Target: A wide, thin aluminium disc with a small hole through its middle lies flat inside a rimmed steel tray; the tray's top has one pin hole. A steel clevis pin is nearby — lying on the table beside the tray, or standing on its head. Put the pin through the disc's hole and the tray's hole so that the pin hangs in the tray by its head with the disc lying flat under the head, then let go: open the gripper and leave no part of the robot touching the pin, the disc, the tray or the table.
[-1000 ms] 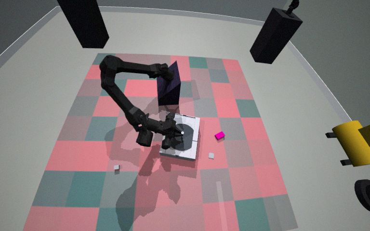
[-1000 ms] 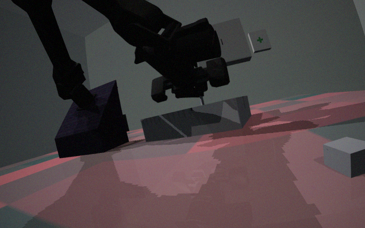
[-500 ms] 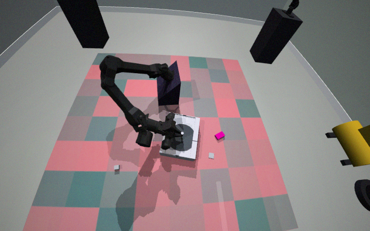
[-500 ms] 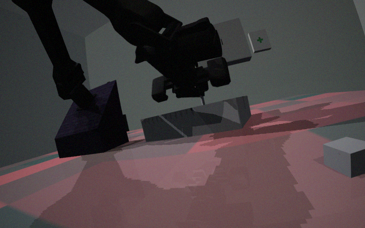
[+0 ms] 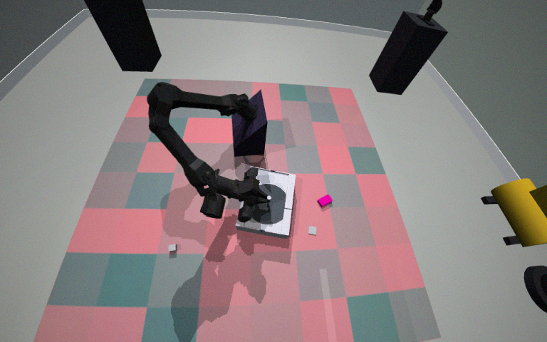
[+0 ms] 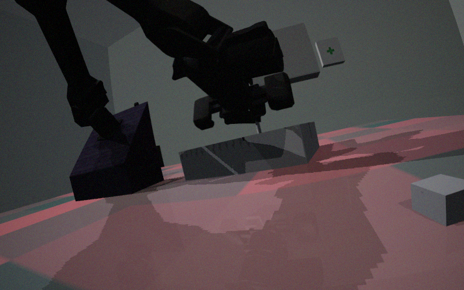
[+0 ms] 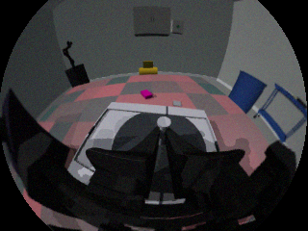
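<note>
One pin (image 5: pixel 268 197) (image 6: pixel 258 127) (image 7: pixel 164 123), clamped in the jaws (image 5: pixel 266 198) (image 6: pixel 257 120), head above the tips, shank jutting below. One dark disc (image 5: pixel 277 203) (image 7: pixel 189 130) lies in one tray (image 5: pixel 290 193) (image 6: pixel 212 159) (image 7: pixel 192 113) underneath; whether the pin has entered cannot be told. Beyond, on the bench (image 5: pixel 226 322) (image 6: pixel 205 256) (image 7: pixel 115 87): one magenta block (image 5: pixel 324 200) (image 7: pixel 146 93), two pale blocks.

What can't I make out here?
- Disc's hole: behind the tool and pin in the top and wrist views.
- Pin's lower tip: behind the tray's wall, exterior view.
- Arm's upper part: cut off by the exterior view's top edge.
</note>
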You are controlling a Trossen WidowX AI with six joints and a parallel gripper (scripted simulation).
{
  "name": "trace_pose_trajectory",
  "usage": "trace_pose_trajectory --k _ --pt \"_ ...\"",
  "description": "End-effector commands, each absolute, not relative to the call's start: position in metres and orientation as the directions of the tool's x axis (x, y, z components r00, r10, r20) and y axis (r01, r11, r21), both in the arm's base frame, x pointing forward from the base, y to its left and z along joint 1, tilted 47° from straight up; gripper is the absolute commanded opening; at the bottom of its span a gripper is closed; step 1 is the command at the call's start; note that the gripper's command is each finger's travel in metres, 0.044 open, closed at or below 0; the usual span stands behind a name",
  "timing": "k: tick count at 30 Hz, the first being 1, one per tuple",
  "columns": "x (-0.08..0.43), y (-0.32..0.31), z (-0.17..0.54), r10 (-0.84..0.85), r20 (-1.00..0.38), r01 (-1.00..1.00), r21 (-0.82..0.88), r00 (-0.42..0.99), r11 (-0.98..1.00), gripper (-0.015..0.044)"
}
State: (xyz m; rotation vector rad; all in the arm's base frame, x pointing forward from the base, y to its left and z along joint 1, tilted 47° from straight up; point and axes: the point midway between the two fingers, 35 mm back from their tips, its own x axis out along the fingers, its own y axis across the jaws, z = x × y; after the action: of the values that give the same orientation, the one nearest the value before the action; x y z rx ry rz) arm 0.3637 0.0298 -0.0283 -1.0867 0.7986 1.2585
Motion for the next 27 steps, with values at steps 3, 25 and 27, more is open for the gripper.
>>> trace_pose_trajectory --k 3,25,27 --pt "0.3664 0.0287 -0.0269 0.329 -0.928 -0.980 -0.197 0.176 -0.032 0.0000" --pt "0.3690 0.0278 -0.0253 0.329 -0.928 -0.980 -0.197 0.176 -0.032 0.0000" --pt "0.3693 0.0277 -0.0251 0.329 -0.928 -0.980 -0.197 0.176 -0.032 0.0000"
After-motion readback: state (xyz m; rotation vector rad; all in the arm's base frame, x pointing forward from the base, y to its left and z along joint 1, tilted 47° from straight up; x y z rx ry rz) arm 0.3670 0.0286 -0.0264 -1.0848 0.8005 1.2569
